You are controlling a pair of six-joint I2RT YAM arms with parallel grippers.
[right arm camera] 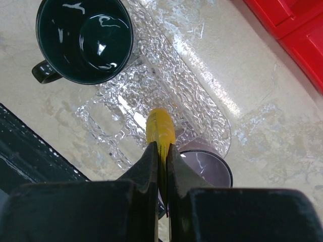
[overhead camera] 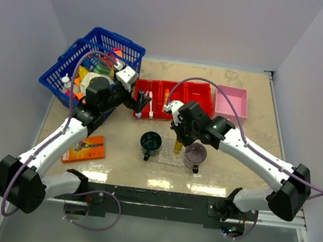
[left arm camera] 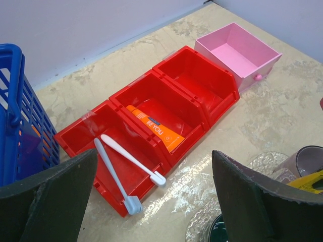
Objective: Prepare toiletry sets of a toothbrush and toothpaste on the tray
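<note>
My right gripper [right arm camera: 160, 146] is shut on the yellow-orange tube [right arm camera: 160, 128] and holds it point-down just above the clear bumpy tray [right arm camera: 202, 96]; the tube also shows in the top view [overhead camera: 178, 146]. Two white toothbrushes [left arm camera: 132, 160] lie side by side in the left compartment of the red bin [left arm camera: 202, 65], heads over its front rim. The orange tube [left arm camera: 156, 129] lies in the middle compartment. My left gripper [left arm camera: 151, 201] is open and empty, hovering above the bin's front; in the top view it [overhead camera: 142, 102] is over the left compartment.
A dark green mug [overhead camera: 150, 142] stands on the tray's left end and a purple-grey mug [overhead camera: 195, 155] at its right end. A pink box [overhead camera: 231, 102] sits right of the red bin. A blue basket [overhead camera: 92, 66] stands back left. An orange razor pack [overhead camera: 85, 148] lies front left.
</note>
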